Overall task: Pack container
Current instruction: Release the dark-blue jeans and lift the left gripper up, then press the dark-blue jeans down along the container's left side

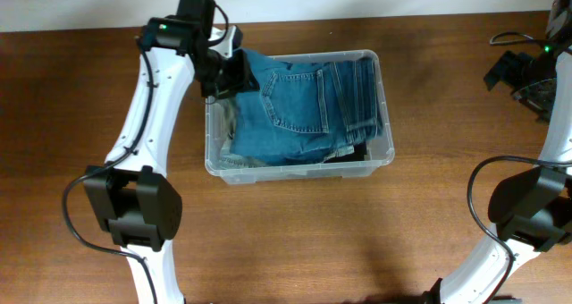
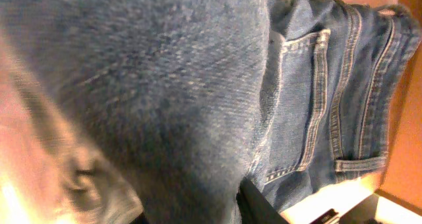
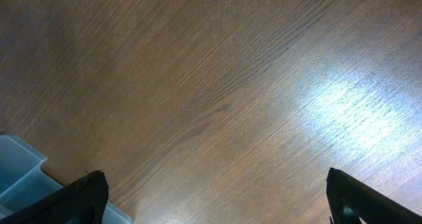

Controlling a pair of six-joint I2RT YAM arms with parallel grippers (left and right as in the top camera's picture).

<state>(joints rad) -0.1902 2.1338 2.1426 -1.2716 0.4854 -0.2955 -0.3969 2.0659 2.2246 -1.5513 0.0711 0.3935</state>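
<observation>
Overhead view: at the upper left of the frame the left gripper (image 1: 230,75) sits at the upper-left corner of the container (image 1: 299,172), against the folded jeans (image 1: 295,107). In the left wrist view denim (image 2: 316,85) fills nearly the whole frame and only one dark finger (image 2: 258,207) shows at the bottom edge. I cannot tell whether this gripper is spread or pinching the cloth.

The container stands on the brown surface (image 1: 357,241), in the upper middle of the frame and a little left of centre. Its open side faces up. Its long axis runs left to right across the frame, with the short ends at the left and right. The jeans lie inside it along the same axis, covering most of the base, and they seem to ride over the rim at the upper-left corner.

The clear plastic probably makes the container light, with smooth, slippery walls that flex a little. The rolled rim at a short end looks like the surest place to take hold. The jeans are soft and floppy, so they add weight and may need pressing down.

At the upper right of the frame the right gripper (image 1: 506,71) hangs well apart from the container. In the right wrist view the right gripper (image 3: 221,197) is spread wide over bare surface (image 3: 231,85), with nothing between its fingers.
</observation>
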